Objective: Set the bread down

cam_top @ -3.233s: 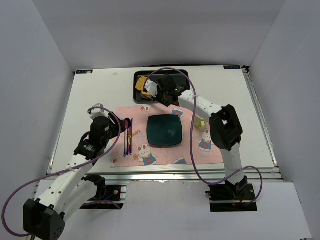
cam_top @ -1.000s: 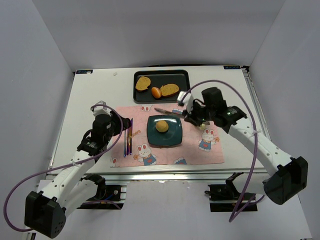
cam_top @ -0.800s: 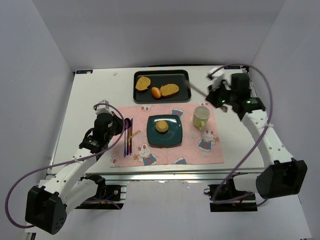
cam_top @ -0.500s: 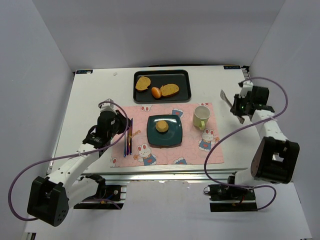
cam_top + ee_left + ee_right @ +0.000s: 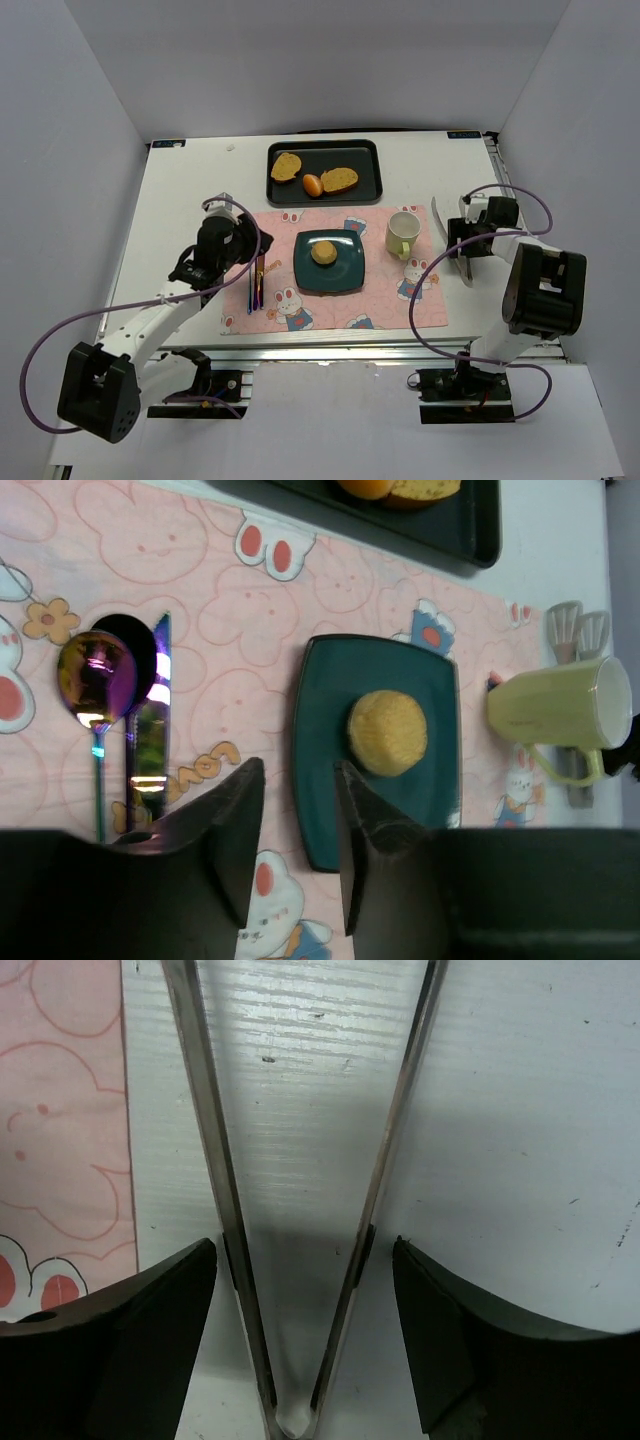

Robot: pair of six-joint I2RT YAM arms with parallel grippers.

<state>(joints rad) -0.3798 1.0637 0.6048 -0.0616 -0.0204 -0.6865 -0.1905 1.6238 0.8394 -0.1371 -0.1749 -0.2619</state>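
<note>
The bread (image 5: 323, 252), a small round golden-tan bun, rests by itself near the middle of the teal plate (image 5: 345, 275) on the pink placemat. From the left wrist, the bread (image 5: 388, 732) lies ahead and right of my left gripper (image 5: 297, 770), which is open and empty left of the plate. My left gripper (image 5: 255, 243) hovers by the cutlery. My right gripper (image 5: 462, 240) is low over the bare table right of the mat. It (image 5: 302, 1250) stands open around metal tongs (image 5: 203, 1110) lying flat, its fingers apart from both tong arms.
A black tray (image 5: 365, 160) at the back holds two toasted slices (image 5: 286, 165) and an orange roll (image 5: 312, 185). A pale yellow mug (image 5: 402, 232) stands right of the plate. A spoon (image 5: 92, 675) and knife (image 5: 150, 720) lie on the mat's left side.
The right arm swung from beside the plate out to the right of the mat, laid the tongs on the table and opened. The left gripper edged toward the plate. The bread was put on the plate.
</note>
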